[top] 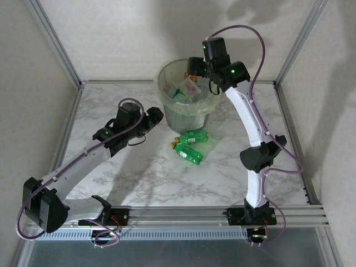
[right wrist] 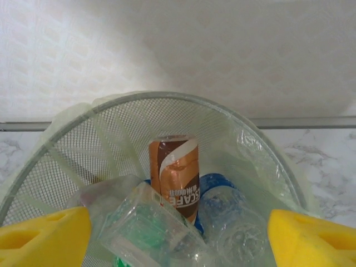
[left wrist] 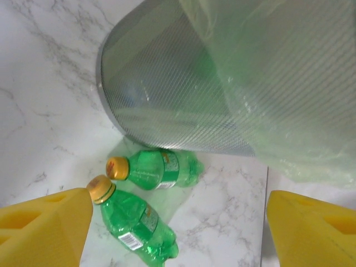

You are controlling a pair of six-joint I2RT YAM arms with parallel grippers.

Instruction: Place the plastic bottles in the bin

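The bin (top: 164,92) stands at upper centre of the top view, with several plastic bottles (right wrist: 222,214) piled inside. Two green bottles (top: 193,137) lie on the marble table (top: 156,178) just below it. To their left the left gripper (top: 151,118) hovers, jaws wide apart and empty. The right gripper (top: 194,68) hangs over the bin, jaws also spread wide and empty.

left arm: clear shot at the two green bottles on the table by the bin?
Probably yes. Its jaws are open and the green bottles lie just ahead on the table, with nothing between. The bin close behind might crowd the farther one.
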